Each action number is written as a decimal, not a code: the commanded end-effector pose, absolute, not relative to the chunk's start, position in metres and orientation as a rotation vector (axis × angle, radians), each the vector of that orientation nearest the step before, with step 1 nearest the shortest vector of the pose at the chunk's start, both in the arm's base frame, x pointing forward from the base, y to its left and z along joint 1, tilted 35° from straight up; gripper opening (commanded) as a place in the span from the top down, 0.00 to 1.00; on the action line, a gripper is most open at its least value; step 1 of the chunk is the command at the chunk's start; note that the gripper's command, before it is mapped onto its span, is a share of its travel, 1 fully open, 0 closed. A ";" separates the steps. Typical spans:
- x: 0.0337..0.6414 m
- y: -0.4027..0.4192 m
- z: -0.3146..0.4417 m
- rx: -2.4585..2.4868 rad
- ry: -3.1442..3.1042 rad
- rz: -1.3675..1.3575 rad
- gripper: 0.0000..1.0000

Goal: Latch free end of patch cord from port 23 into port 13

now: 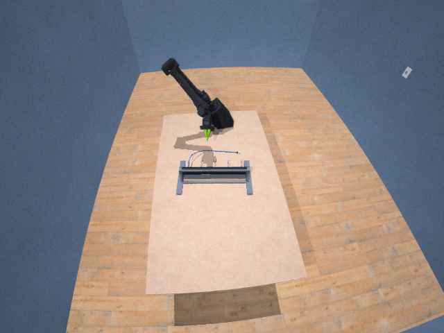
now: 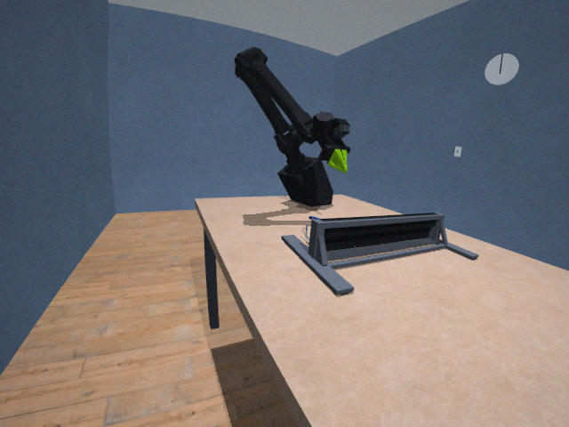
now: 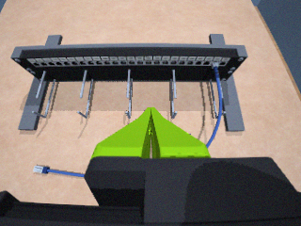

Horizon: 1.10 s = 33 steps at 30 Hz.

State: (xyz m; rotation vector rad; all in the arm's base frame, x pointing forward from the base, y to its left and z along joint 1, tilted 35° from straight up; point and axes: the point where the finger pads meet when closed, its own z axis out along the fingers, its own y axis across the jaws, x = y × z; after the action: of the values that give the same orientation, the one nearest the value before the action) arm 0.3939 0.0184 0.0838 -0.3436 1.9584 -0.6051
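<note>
Here, the gripper (image 1: 207,134) (image 2: 340,161) (image 3: 150,113) hangs above the table, on the jack side of the rack (image 1: 215,168) (image 2: 381,221) (image 3: 129,48), green fingers together on nothing. The cord (image 1: 215,151) (image 2: 314,217) (image 3: 219,101) runs from the rack's panel, its free plug (image 1: 238,152) (image 3: 40,169) lying in front of the rack.

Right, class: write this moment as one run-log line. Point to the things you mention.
lime-green tapered tool (image 1: 207,139) (image 2: 345,172) (image 3: 150,113): shut, nothing held | blue patch cord (image 1: 215,151) (image 3: 219,101): one end in grey metal rack (image 1: 215,169) (image 2: 340,266) (image 3: 27,115), free plug (image 1: 238,152) (image 3: 40,169) outside | port 13: not yet plugged

Wire guides (image 3: 129,85) jut before rack (image 1: 214,168) (image 2: 324,268) (image 3: 21,120); gaps between.
</note>
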 end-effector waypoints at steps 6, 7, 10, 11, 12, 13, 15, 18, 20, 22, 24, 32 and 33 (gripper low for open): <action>0.394 0.022 0.092 -0.341 1.943 -0.586 1.00; 0.394 0.020 0.093 -0.341 1.944 -0.589 1.00; 0.394 0.017 0.093 -0.341 1.945 -0.592 1.00; 0.393 0.015 0.094 -0.342 1.946 -0.594 1.00; 0.393 0.012 0.096 -0.342 1.946 -0.596 1.00; 0.393 0.009 0.097 -0.342 1.947 -0.598 1.00; 0.393 0.001 0.102 -0.342 1.948 -0.601 1.00; 0.392 -0.012 0.109 -0.343 1.948 -0.604 1.00; 0.392 -0.020 0.115 -0.343 1.947 -0.605 1.00; 0.394 -0.029 0.125 -0.340 1.940 -0.606 1.00; 0.397 -0.038 0.134 -0.337 1.932 -0.608 1.00; 0.401 -0.059 0.156 -0.334 1.917 -0.612 1.00; 0.401 -0.061 0.158 -0.334 1.916 -0.613 1.00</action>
State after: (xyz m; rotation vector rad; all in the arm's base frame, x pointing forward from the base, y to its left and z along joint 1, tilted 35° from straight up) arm 0.3847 -0.0501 0.1219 -0.3511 1.9782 -0.5768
